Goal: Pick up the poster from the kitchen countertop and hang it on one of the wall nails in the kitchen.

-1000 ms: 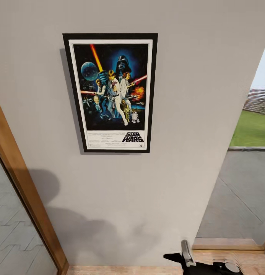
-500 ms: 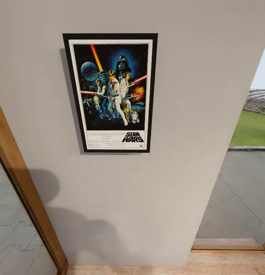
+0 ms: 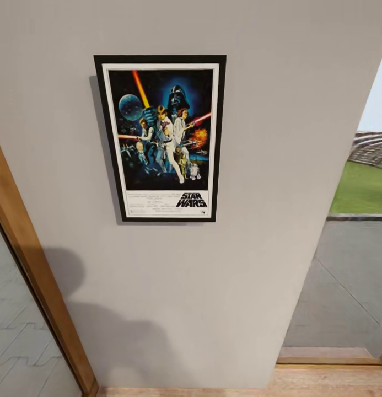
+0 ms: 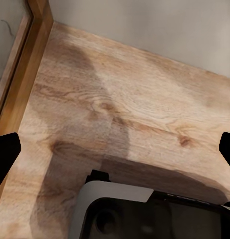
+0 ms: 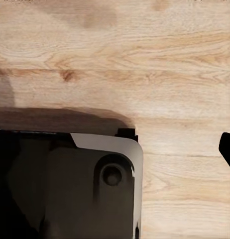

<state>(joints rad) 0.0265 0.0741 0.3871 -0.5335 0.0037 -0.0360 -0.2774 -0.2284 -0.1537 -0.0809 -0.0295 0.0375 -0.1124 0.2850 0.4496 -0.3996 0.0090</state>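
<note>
The poster (image 3: 160, 138) hangs flat on the grey wall (image 3: 257, 264), up high, w/ its long side going up and down. It sits straight, not tilted. No nail can be seen; it is prob. hidden behind the frame.

Both hands are far below it, down near the wood floor (image 4: 135, 109). The left hand (image 4: 115, 147) points at the floor by the wall's bottom edge and a wood door frame (image 4: 25, 74). Its two black tips are wide apart and hold nothing. The right hand's (image 5: 227, 149) camera looks at the floor too; one black tip shows at the pic's edge, so one can't tell if it is open. Neither arm looks nearer to the poster.

The poster has a thin black frame, a white border, bright people on a blue-black sky, and black "STAR WARS" letters at the bottom. The job looks done.
</note>
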